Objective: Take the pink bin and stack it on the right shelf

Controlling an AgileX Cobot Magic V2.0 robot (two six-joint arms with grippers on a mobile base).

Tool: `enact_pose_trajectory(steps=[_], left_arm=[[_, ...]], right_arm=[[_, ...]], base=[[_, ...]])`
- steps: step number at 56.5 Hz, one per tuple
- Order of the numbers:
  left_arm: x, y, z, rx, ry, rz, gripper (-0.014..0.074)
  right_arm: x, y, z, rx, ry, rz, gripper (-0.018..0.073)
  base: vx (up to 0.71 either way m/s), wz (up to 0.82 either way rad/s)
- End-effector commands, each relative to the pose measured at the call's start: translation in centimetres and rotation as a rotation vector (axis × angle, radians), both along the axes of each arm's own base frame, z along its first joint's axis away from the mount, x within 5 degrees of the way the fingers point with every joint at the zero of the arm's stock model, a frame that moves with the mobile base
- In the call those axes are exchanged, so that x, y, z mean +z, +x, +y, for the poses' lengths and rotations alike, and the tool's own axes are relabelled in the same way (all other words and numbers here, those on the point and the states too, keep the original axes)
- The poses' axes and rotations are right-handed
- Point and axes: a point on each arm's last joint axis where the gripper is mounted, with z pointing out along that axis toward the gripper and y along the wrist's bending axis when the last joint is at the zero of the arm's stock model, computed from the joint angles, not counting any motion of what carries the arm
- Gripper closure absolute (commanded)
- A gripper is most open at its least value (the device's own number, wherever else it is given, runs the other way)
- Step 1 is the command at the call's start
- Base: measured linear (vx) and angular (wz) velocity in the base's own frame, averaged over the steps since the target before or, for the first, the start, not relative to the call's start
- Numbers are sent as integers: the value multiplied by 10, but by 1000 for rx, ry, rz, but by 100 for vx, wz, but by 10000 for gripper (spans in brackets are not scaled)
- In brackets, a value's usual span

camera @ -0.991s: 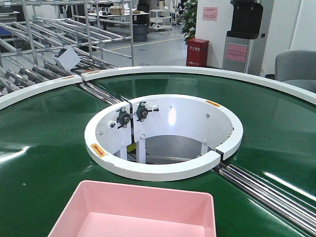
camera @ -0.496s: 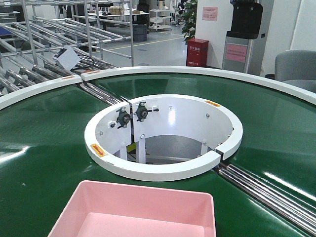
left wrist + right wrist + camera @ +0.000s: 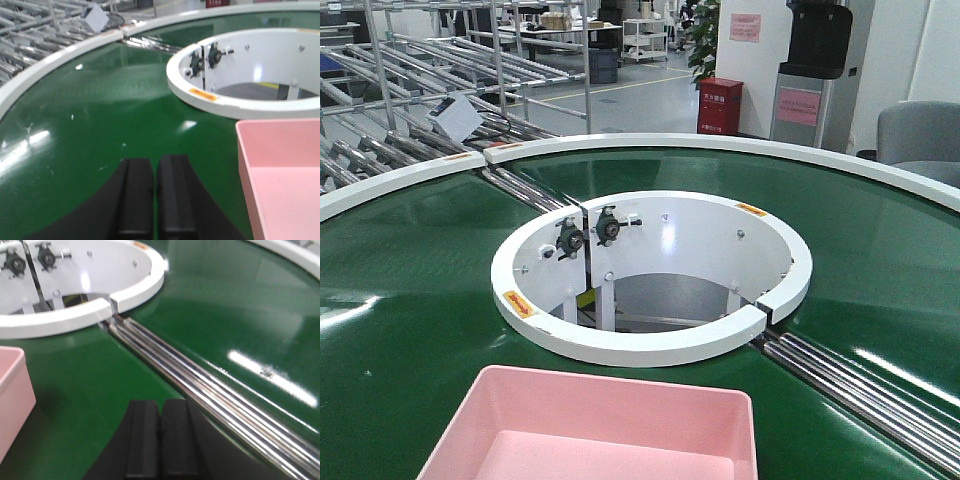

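Pink bin [image 3: 600, 425] rests on green belt [image 3: 410, 300]; orange stickers [image 3: 520, 303] on white ring [image 3: 650, 350] unreadable.

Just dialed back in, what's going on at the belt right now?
The pink bin sits on the green conveyor belt, just in front of the white inner ring, and nothing is holding it. The left gripper is over the belt to the bin's left, shut and empty. The right gripper is shut and empty on the bin's right, near the steel rollers. The grab has not begun, and the right shelf is not in view.
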Motion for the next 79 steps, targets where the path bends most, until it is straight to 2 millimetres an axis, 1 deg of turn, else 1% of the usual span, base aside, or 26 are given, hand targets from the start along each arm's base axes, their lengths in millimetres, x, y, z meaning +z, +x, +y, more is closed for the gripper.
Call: enact_pose_trajectory(steps=[1, 4, 6, 10, 15, 19, 23, 28, 33, 37, 41, 45, 49, 56, 62, 68, 73, 79], left_arm=[[14, 9, 0, 1, -7, -71, 254], [12, 13, 0, 2, -8, -54, 216], [11, 15, 0, 2, -8, -44, 195], [10, 21, 0, 2, -8, -45, 177], [12, 30, -1, 2, -8, -27, 161], [16, 40, -1, 2, -24, 42, 160], [25, 53, -3, -5, -58, 136, 160], [33, 76, -7, -42, -49, 232, 161], [41, 100, -18, -132, -22, 294, 161], [44, 121, -29, -219, -6, 341, 161], [44, 139, -40, -281, -9, 380, 161], [38, 157, -48, -311, -28, 437, 161], [26, 174, -57, -337, -30, 504, 161], [7, 197, -70, -365, -33, 585, 161], [-4, 210, -75, -348, -68, 632, 161], [-17, 219, -77, -328, -95, 678, 161], [-26, 223, -77, -330, -94, 713, 161], [-36, 226, -78, -331, -93, 752, 161]], right_arm=[[15, 10, 0, 17, -26, -83, 369], [14, 15, 0, 20, -27, -78, 319], [13, 17, 0, 22, -26, -73, 270], [11, 23, 1, 24, -18, -70, 209], [9, 27, 2, 8, 75, -71, 160], [10, 32, 3, 5, 97, -54, 156], [13, 40, 2, 16, 63, 16, 169], [25, 59, 3, 32, 69, 103, 192], [35, 82, 8, 75, 108, 183, 204], [41, 101, 20, 176, 109, 240, 206], [39, 121, 40, 287, 91, 295, 206], [34, 137, 58, 339, 88, 332, 206], [23, 154, 73, 325, 149, 396, 199], [7, 170, 88, 273, 268, 477, 171], [-6, 179, 103, 265, 324, 529, 141], [-14, 184, 118, 297, 328, 560, 127], [-19, 188, 130, 322, 319, 567, 127], [-29, 193, 136, 294, 359, 587, 127]], base=[[0, 0], [0, 0], [0, 0], [0, 0], [0, 0], [0, 0], [0, 0], [0, 0], [0, 0], [0, 0], [0, 0], [0, 0], [0, 0], [0, 0], [0, 0], [0, 0], [0, 0], [0, 0]])
